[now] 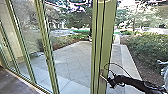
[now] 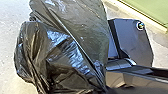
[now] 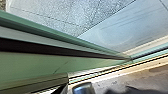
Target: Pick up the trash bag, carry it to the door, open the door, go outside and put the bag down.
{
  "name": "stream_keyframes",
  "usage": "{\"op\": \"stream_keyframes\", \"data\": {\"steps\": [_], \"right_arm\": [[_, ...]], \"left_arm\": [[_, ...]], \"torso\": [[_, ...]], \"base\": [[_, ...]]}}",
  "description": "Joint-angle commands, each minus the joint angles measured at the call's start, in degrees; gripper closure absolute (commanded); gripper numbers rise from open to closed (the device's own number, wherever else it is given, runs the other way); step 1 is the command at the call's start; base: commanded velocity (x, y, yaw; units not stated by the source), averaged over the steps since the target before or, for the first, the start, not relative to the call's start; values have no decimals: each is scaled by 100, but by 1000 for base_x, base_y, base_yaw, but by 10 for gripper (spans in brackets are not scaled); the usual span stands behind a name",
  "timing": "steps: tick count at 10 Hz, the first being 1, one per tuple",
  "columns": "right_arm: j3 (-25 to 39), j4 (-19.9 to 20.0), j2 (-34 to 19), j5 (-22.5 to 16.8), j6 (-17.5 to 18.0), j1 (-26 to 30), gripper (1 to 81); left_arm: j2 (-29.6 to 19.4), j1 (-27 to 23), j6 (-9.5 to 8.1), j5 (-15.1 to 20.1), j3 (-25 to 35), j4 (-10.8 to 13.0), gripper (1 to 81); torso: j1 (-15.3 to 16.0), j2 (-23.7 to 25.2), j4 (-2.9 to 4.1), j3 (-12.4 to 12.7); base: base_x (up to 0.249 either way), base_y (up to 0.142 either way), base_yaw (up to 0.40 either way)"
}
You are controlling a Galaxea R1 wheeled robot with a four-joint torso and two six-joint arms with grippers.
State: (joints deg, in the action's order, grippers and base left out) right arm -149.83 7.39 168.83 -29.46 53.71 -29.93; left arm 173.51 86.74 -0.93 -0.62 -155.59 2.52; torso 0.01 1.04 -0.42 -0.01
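Head view: right end effector (image 1: 111, 82), set against the green door frame (image 1: 107, 37), presumably to work the door; its grip could not be told. Item, trash bag (image 2: 65, 45): black plastic, bulky, close to the left end effector, whose grip likewise could not be told; probably carried there so the right was free. Edges: frame upright just beside the right end effector, sill (image 3: 100, 71) low beneath it. Open room: paved yard (image 1: 71, 58) beyond it, bounded by shrubs (image 1: 147, 46).
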Motion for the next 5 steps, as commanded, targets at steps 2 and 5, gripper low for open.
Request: {"op": "stream_keyframes", "data": {"steps": [2,5], "right_arm": [[386,-44,637,-930,-265,-1,10],[307,-115,699,-930,-265,17,10]], "left_arm": [[18,-266,4,326,2,-42,811],[18,-231,5,326,2,-76,811]], "torso": [[0,0,0,1],[0,0,0,-527]], "base": [[0,0,0],[0,0,0]]}}
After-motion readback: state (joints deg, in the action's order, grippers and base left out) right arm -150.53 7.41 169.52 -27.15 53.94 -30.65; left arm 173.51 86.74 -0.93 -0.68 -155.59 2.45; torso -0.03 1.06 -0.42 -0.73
